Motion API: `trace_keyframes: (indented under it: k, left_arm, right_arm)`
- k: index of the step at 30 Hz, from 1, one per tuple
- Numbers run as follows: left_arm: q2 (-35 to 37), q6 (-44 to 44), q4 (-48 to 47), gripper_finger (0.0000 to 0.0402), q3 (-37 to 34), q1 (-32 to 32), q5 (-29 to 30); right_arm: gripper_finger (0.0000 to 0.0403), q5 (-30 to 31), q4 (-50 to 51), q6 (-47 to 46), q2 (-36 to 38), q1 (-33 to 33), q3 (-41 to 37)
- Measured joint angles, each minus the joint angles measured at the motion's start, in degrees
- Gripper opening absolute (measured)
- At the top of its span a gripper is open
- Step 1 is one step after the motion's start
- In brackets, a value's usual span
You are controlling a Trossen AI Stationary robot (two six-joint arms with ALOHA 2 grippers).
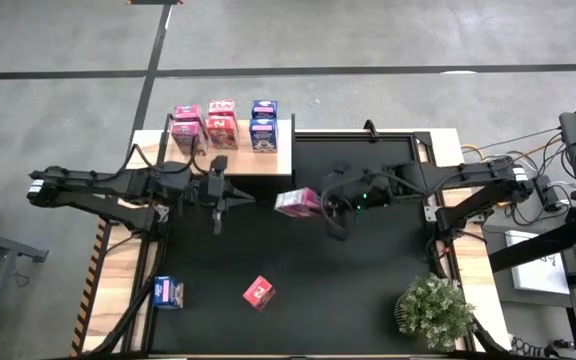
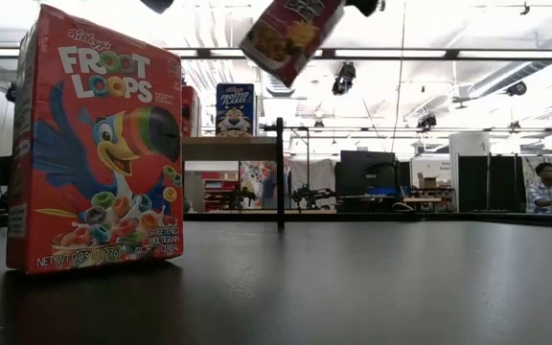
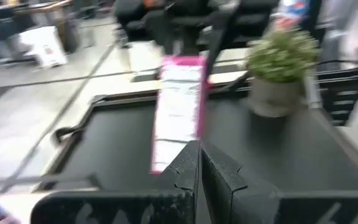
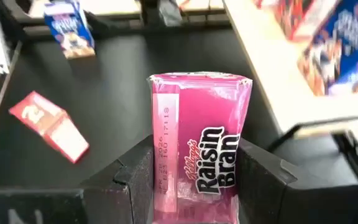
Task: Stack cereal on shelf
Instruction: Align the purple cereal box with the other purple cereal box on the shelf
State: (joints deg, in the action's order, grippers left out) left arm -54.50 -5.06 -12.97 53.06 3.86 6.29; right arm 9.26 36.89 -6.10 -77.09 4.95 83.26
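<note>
Right gripper (image 4: pixel 194 180) clamped on a pink cereal box (image 4: pixel 201 143), fingers pressing its two broad faces, carried in the air above the middle of the bench (image 1: pixel 368 300). Likely light, thin cardboard: stiff enough along the edges, easily dented mid-panel, a little slick on the printed faces. Best held low across the broad faces, firmly but not crushing.

Left gripper (image 1: pixel 217 196) near the far-left part of the bench, just in front of the shelf (image 1: pixel 278 158), fingers together, empty.

On the shelf at the far-left corner: pink and red boxes toward its left and middle, blue boxes toward its right end, bare plank toward its front edge. Open air between carried box and shelf, though the left gripper sits close to the approach.

Still on the bench near the front edge: a blue box (image 1: pixel 168 292) at the left, a red box (image 1: pixel 258 292) nearer the middle. Potted plant (image 1: pixel 434 308) at the front-right corner, well clear.
</note>
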Motion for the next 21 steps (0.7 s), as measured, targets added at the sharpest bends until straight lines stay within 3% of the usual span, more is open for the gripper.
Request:
trace_keyframes:
  k: [6,21]
  left_arm:
    - [2.4,-0.2,-1.7,0.0,0.0,0.1,6.6]
    - [8.1,-2.4,-1.7,0.0,-0.5,0.1,6.7]
  right_arm:
    - [0.0177,-6.4,-3.0,6.2,-1.9,-5.3,3.6]
    - [0.0177,-8.3,2.7,19.5,-23.4,-13.3,30.1]
